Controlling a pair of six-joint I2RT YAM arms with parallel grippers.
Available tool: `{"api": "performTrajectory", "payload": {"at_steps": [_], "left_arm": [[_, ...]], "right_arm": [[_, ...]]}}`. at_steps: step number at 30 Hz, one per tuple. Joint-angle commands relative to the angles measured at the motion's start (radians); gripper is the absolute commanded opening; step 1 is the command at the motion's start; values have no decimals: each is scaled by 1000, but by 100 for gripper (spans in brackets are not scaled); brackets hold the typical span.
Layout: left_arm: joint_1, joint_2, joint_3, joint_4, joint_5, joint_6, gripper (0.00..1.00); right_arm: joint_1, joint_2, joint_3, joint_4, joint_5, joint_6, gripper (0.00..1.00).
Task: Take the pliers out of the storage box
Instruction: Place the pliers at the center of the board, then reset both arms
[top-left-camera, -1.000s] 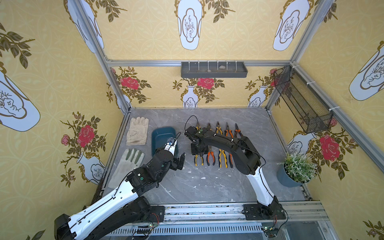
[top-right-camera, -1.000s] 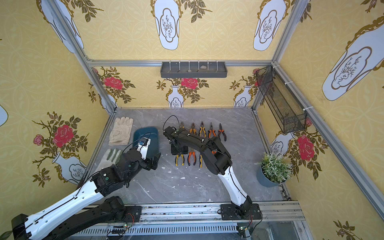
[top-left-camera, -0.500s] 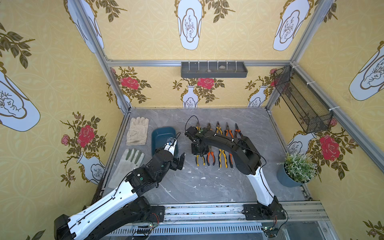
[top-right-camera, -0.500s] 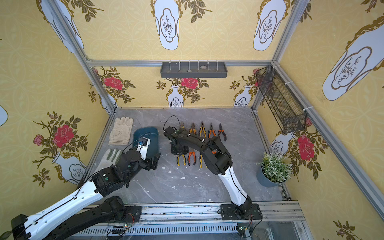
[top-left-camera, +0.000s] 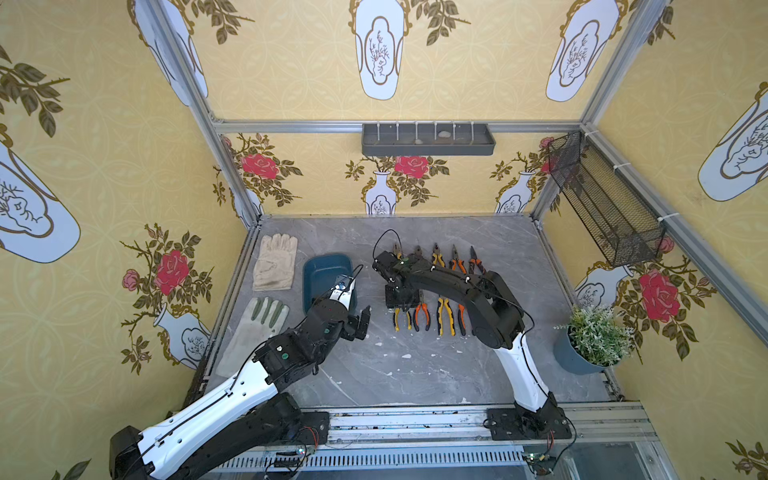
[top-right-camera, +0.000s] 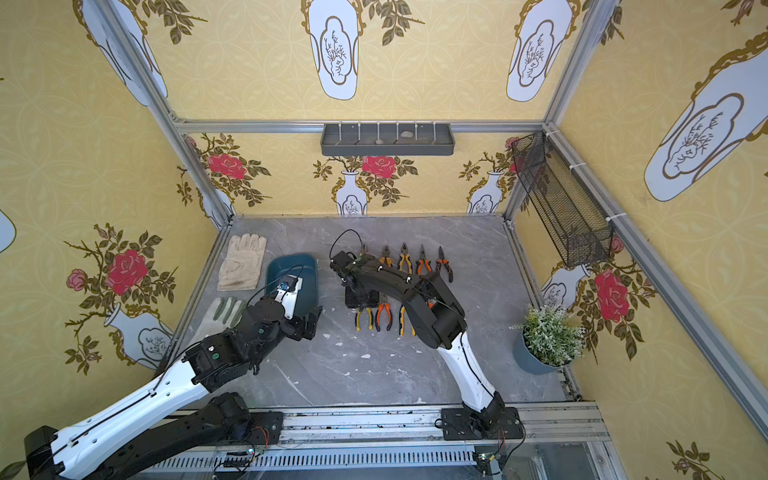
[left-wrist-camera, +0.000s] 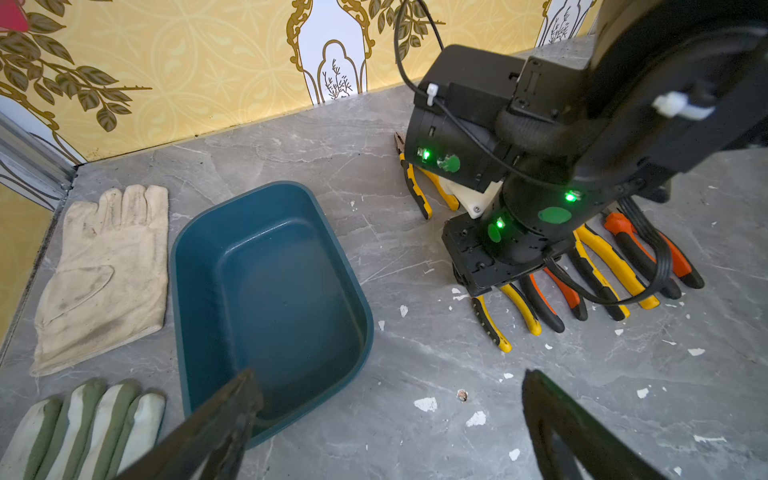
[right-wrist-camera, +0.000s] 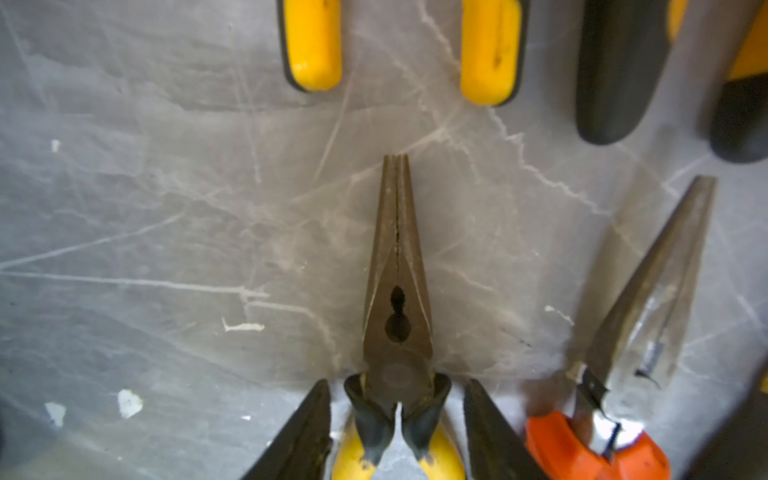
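The teal storage box (top-left-camera: 326, 270) (left-wrist-camera: 266, 291) lies empty left of centre on the grey table. The pliers lie outside it in two rows to its right: a far row (top-left-camera: 436, 255) and a near row (top-left-camera: 422, 313) (top-right-camera: 384, 316). My right gripper (right-wrist-camera: 397, 386) points down over the left end of the near row. It is open and straddles the hinge of yellow-handled needle-nose pliers (right-wrist-camera: 397, 291) that lie flat, with a gap at each finger. My left gripper (left-wrist-camera: 388, 376) (top-left-camera: 359, 322) hovers wide open and empty by the box's near corner.
A cream glove (top-left-camera: 275, 262) and a green-striped glove (top-left-camera: 259, 324) lie left of the box. A potted plant (top-left-camera: 592, 338) stands at the right edge. A grey divided tray (top-left-camera: 428, 139) and a black mesh basket (top-left-camera: 602, 203) hang on the walls.
The right wrist has stayed over the left end of the near row, with only a slight shift. The left arm has not moved.
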Motion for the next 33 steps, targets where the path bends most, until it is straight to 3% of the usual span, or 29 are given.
{"api": "performTrajectory", "payload": {"at_steps": [1, 6, 10, 12, 13, 15, 16, 18, 20, 21, 23, 25, 29, 33], "left_arm": [[1, 3, 9, 2, 5, -4, 99], [2, 1, 33, -2, -10, -10, 99], [66, -13, 67, 21, -58, -25, 99], [200, -13, 71, 47, 4, -44, 99], [291, -9, 63, 74, 40, -75, 99], [460, 8, 25, 165, 102, -114, 99], [518, 23, 2, 218, 64, -139, 99], [569, 86, -44, 320, -165, -170, 99], [602, 170, -93, 486, -225, -8, 99], [611, 224, -120, 582, -229, 105, 99], [637, 327, -134, 673, -224, 195, 99], [692, 390, -161, 734, -117, 187, 99], [744, 397, -228, 839, 31, 192, 99], [782, 418, -161, 643, 85, 180, 99]], "right_arm": [[-3, -31, -3, 7, 0, -9, 60], [4, -115, 25, 11, -1, -40, 62], [2, -296, 32, 8, 111, -105, 66], [-41, -422, -20, 35, 177, -162, 85], [-85, -506, -81, 82, 185, -198, 97], [-215, -677, -253, 224, 143, -241, 97], [-300, -770, -351, 305, 114, -250, 97], [-468, -919, -520, 434, 81, -249, 97], [-585, -1024, -677, 564, 102, -279, 97], [-625, -1071, -783, 678, 89, -364, 97], [-633, -1138, -992, 887, 143, -516, 97], [-639, -1165, -1149, 1050, 228, -585, 97], [-679, -1126, -1303, 1205, 280, -668, 97], [-743, -1084, -1435, 1404, 237, -664, 97]]}}
